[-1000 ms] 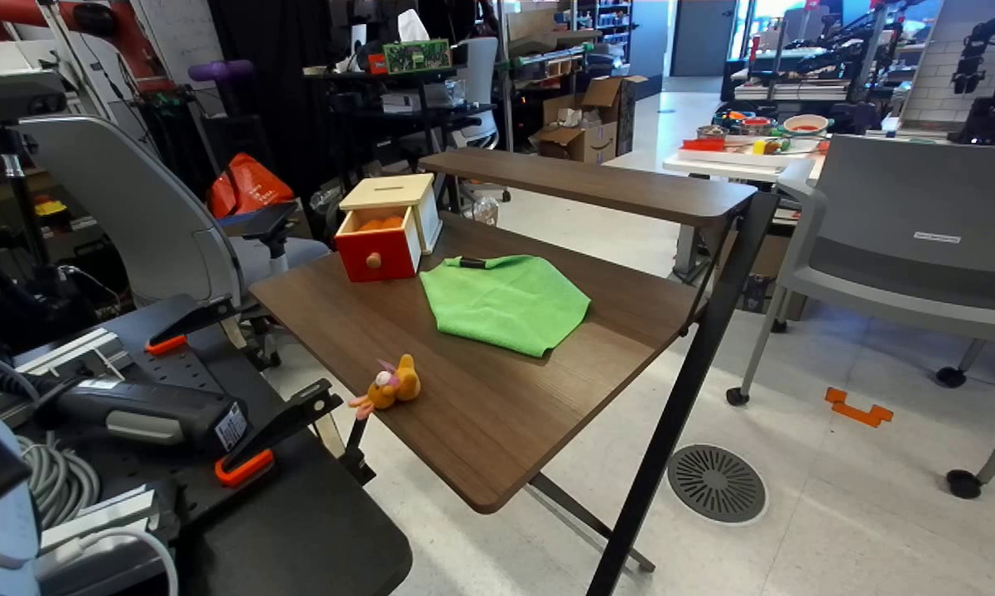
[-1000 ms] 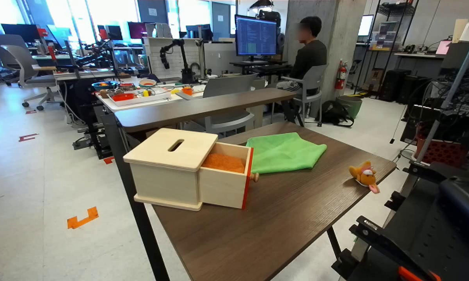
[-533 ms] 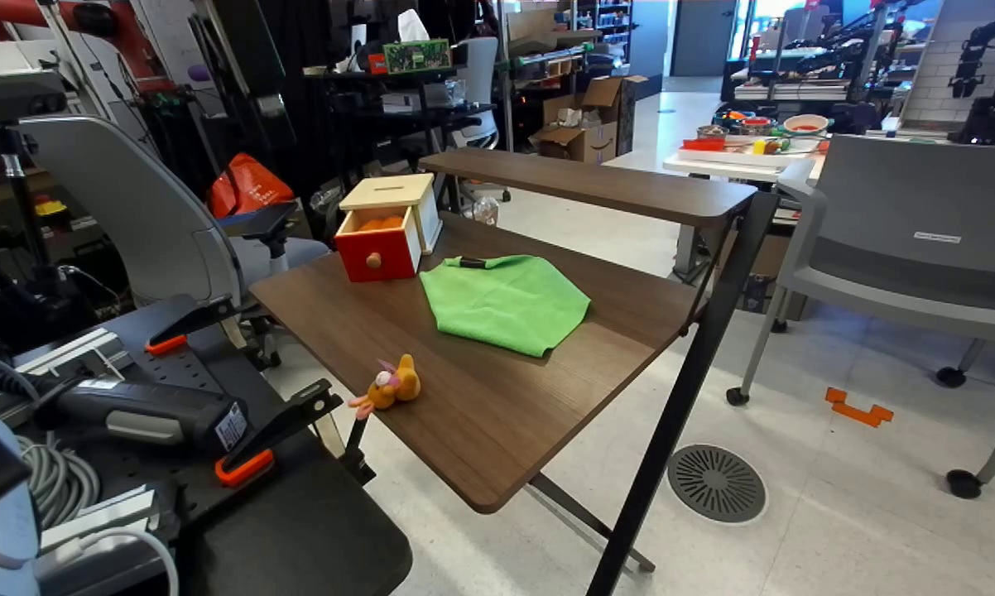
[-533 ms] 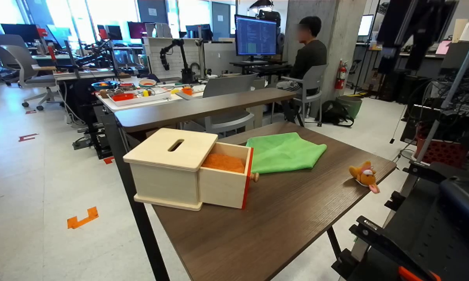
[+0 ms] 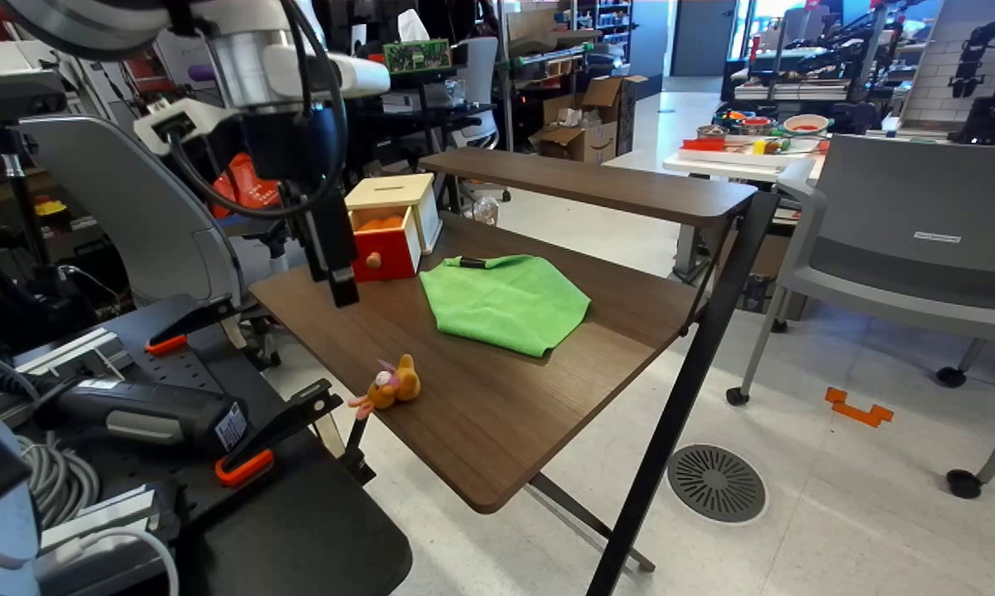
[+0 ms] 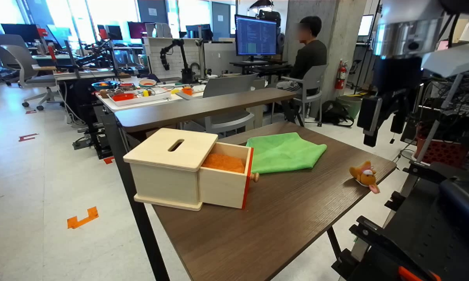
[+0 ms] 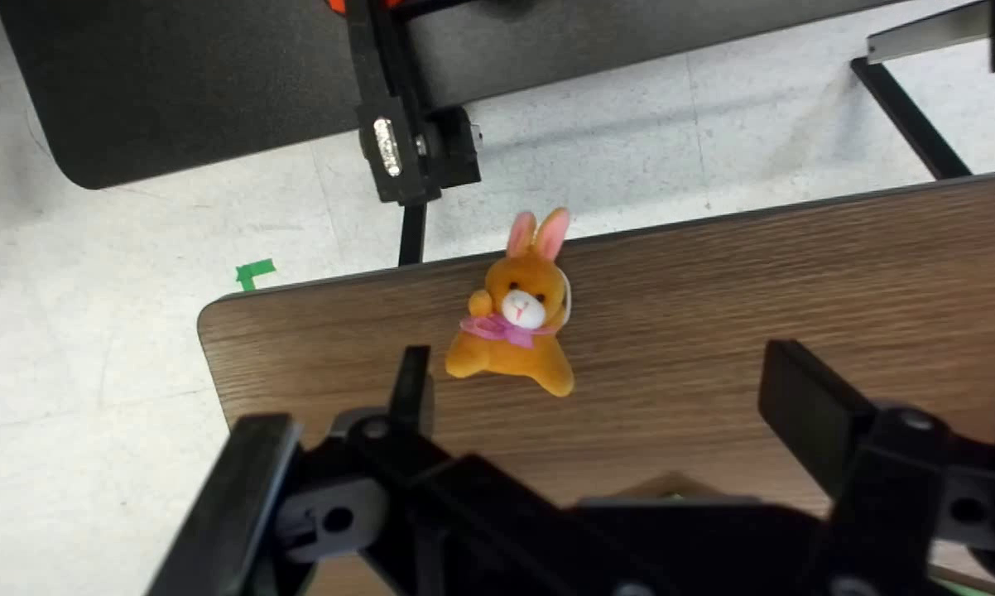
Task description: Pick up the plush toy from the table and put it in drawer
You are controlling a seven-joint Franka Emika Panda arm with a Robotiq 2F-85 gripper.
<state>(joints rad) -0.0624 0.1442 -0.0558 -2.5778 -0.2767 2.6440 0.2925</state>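
Observation:
The plush toy is a small orange bunny with pink ears and a purple bow. It lies on the brown table near the edge in both exterior views (image 5: 390, 386) (image 6: 363, 174) and in the wrist view (image 7: 510, 352). My gripper (image 6: 384, 134) is open and empty, pointing down above the toy's end of the table. In the wrist view the fingers (image 7: 599, 343) are wide apart, with the toy ahead of them toward the left finger. The drawer (image 6: 221, 187) with its red front (image 5: 386, 255) is pulled out of a wooden box (image 6: 162, 181). Something orange (image 6: 223, 162) lies inside it.
A green cloth (image 5: 506, 302) lies on the table (image 6: 289, 218) between drawer and toy. A raised shelf (image 5: 588, 182) runs along the table's far side. A black cart (image 5: 299, 513) with clamps (image 5: 286, 422) stands beside the toy's edge.
The arm and gripper have come into view from above and moved down toward the table. The toy, drawer and cloth have not moved.

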